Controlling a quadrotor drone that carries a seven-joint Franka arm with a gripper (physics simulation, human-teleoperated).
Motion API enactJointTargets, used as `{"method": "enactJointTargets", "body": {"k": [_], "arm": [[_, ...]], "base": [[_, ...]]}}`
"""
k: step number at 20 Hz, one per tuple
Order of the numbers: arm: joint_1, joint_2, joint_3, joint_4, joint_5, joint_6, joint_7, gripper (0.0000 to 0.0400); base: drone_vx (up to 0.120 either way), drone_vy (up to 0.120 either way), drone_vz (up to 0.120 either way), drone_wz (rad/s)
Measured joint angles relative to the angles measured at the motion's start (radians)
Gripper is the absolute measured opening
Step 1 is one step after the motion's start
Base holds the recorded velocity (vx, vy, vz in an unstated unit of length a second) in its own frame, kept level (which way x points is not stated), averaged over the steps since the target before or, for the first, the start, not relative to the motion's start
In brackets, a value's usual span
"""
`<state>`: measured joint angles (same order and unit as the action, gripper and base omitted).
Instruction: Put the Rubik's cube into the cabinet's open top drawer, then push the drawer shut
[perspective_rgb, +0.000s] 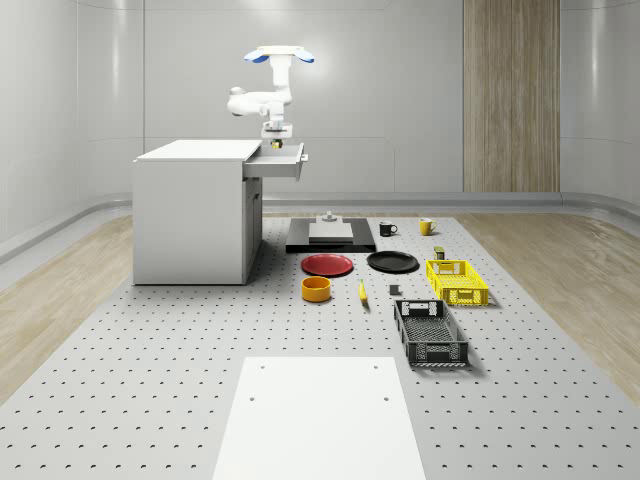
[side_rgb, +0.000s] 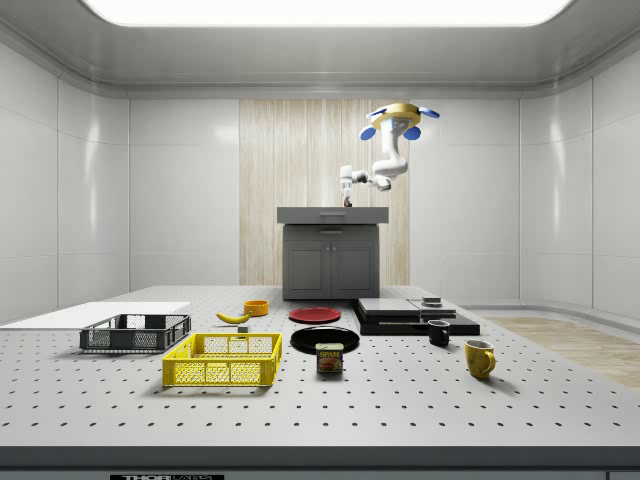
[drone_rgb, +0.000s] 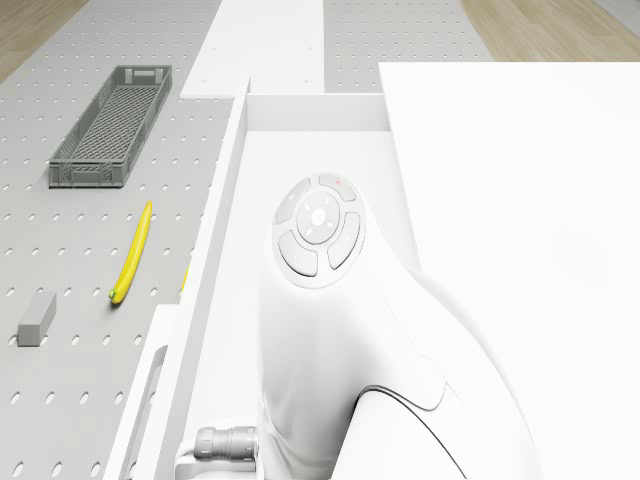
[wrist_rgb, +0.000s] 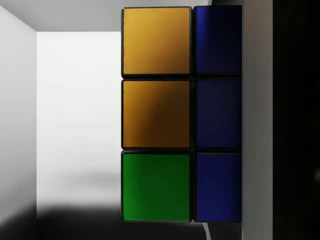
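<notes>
The drone (perspective_rgb: 278, 55) hovers above the white cabinet (perspective_rgb: 190, 215), and its arm bends down over the open top drawer (perspective_rgb: 283, 168). My gripper (perspective_rgb: 275, 136) is shut on the Rubik's cube (perspective_rgb: 275, 146), which hangs just above the drawer's rim. In the wrist view the cube (wrist_rgb: 156, 115) shows orange, green and blue tiles, with a dark finger (wrist_rgb: 282, 125) against its blue side and the drawer's white floor (wrist_rgb: 75, 120) beyond. In the side view the gripper (side_rgb: 347, 203) is at the cabinet's top (side_rgb: 330, 214). The drone view looks past the arm (drone_rgb: 320, 230) into the drawer (drone_rgb: 300, 150).
Beside the cabinet lie a black platform (perspective_rgb: 330, 235), two mugs (perspective_rgb: 388, 229), a red plate (perspective_rgb: 327, 264), a black plate (perspective_rgb: 392, 262), an orange bowl (perspective_rgb: 316, 289), a banana (perspective_rgb: 362, 291), a yellow crate (perspective_rgb: 456, 281) and a grey crate (perspective_rgb: 430, 333). A white sheet (perspective_rgb: 320, 415) lies nearer the camera.
</notes>
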<state>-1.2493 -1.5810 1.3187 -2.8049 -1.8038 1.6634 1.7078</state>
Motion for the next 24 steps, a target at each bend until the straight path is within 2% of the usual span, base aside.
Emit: {"method": "enactJointTargets", "body": {"k": [10, 23, 24], "arm": [[-0.059, 0.015, -0.090, 0.026, -0.088, 0.023, 0.043, 0.0325], [-0.101, 0.049, -0.237, 0.088, -0.230, 0.066, 0.051, 0.0325], [-0.103, 0.052, -0.246, 0.093, -0.240, 0.069, 0.051, 0.0336]], "base": [[0.000, 0.000, 0.000, 0.000], [0.000, 0.000, 0.000, 0.000], [0.000, 0.000, 0.000, 0.000]]}}
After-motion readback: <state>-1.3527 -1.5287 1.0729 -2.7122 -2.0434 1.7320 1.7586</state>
